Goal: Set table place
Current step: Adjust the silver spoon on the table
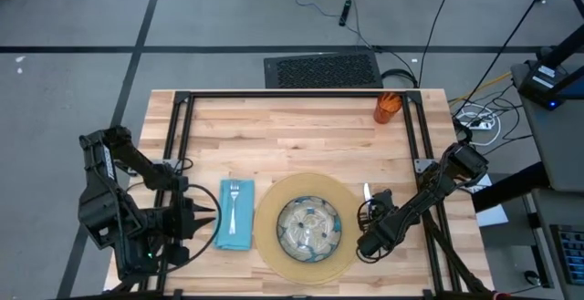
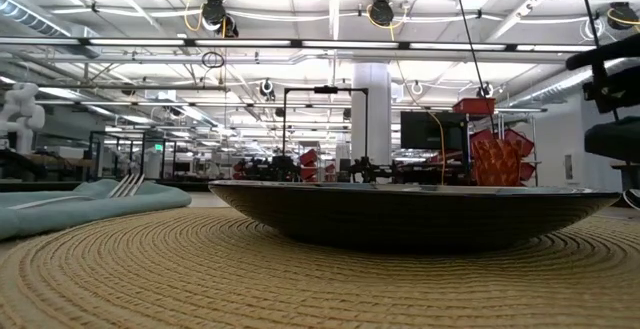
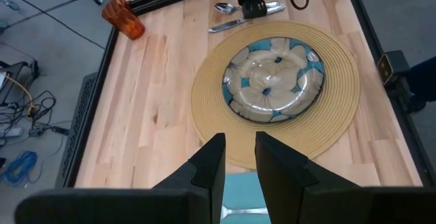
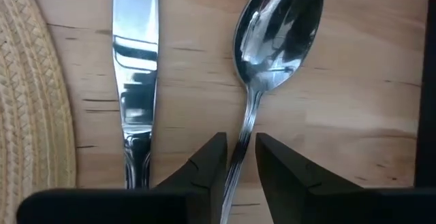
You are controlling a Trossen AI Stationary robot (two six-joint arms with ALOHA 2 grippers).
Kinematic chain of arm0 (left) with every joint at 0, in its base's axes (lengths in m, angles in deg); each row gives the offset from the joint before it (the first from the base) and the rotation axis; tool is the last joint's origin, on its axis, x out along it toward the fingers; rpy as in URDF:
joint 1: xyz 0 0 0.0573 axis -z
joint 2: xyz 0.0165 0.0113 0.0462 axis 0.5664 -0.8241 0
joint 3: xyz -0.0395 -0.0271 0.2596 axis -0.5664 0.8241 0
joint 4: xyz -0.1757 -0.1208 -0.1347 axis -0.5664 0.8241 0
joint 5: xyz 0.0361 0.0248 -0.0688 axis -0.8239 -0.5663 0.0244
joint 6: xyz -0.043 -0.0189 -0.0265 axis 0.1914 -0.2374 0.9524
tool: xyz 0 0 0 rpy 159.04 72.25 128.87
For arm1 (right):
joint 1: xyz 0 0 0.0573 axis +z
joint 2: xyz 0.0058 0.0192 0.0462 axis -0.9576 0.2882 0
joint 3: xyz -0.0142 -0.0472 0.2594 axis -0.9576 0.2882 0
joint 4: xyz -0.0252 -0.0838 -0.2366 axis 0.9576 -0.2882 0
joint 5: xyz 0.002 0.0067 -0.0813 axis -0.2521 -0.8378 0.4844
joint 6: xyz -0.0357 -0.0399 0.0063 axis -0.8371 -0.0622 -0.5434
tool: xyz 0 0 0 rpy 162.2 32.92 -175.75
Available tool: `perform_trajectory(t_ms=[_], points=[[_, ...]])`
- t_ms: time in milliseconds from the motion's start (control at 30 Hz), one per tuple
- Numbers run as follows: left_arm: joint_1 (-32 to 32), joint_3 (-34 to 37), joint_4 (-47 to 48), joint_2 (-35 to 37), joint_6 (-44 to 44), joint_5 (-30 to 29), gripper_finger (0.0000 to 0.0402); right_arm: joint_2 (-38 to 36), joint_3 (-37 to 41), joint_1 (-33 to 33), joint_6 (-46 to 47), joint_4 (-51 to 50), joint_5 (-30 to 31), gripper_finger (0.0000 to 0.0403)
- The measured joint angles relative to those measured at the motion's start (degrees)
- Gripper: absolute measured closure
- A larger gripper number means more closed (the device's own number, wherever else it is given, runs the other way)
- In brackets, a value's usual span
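On the table (image 1: 301, 136) lies the round tan mat (image 1: 269, 211) with the patterned glass bowl (image 1: 308, 227) on it. To its left the teal napkin (image 1: 235, 232) lies flat, the fork (image 1: 234, 198) on top. Right of the mat, the knife (image 4: 134, 60) and the spoon (image 4: 276, 33) lie side by side. My right gripper (image 4: 241, 157) stands over the spoon's handle, part open around it. My left gripper (image 3: 240, 159) hovers over the napkin's left side with a narrow gap and nothing between its fingers. The orange cup (image 1: 388, 107) sits at the far right. My right gripper has the spoon's handle (image 4: 245, 132) between its two fingers, partway down from the bowl, one finger on each side. The fingers slant steeply down from above and lie across the handle. The spoon is about level, bowl toward the far edge. It rests on the table.
Black frame rails (image 1: 292, 97) run along the table's far side and down both sides. The wood between the mat and the far rail is bare. A dark grille (image 1: 321, 68) and cables lie on the floor beyond the table.
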Motion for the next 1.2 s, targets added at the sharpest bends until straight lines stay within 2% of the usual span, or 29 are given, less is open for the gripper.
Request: perform_trajectory(t_ms=[333,933,1200], points=[[0.0,0.4,0.0,0.0,1.0,-0.3,0.0336,-0.2,1.4,0.7,-0.7,1.6,1.6,0.0329],[0.0,2.5,0.0,0.0,1.6,-1.3,0.0336,0.0,1.6,7.0,-1.9,1.8,5.2,0.0330],[0.0,2.5,0.0,0.0,3.0,-1.3,0.0336,0.0,1.6,7.0,-4.6,2.6,5.3,0.0365]])
